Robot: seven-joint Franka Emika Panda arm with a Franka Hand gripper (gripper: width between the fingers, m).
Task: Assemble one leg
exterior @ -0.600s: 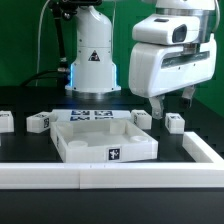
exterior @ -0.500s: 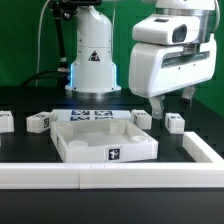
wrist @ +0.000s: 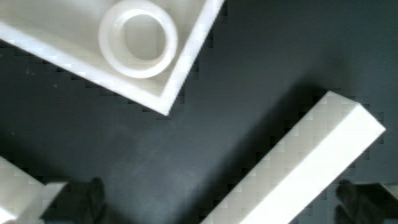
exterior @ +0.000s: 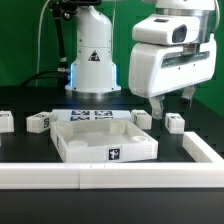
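Observation:
The large white square tabletop (exterior: pixel 105 140) lies in the middle of the black table. Small white legs with tags lie around it: two at the exterior view's left (exterior: pixel 38 123) and two on the right, one by the tabletop's far corner (exterior: pixel 143 118) and one further right (exterior: pixel 175 123). My gripper (exterior: pixel 173 104) hangs open above the right arm of the low white wall, holding nothing. In the wrist view that arm of the wall lies on the table between my dark fingertips (wrist: pixel 79 200), nearer one of them and untouched. My gripper (wrist: pixel 222 205) is open. The tabletop corner with a round hole (wrist: pixel 139 40) also shows.
The marker board (exterior: pixel 92 115) lies behind the tabletop, in front of the robot base (exterior: pixel 92 60). A low white wall (exterior: pixel 100 177) runs along the front and up the exterior view's right (exterior: pixel 205 150). Another white piece (wrist: pixel 15 190) shows at the wrist view's edge.

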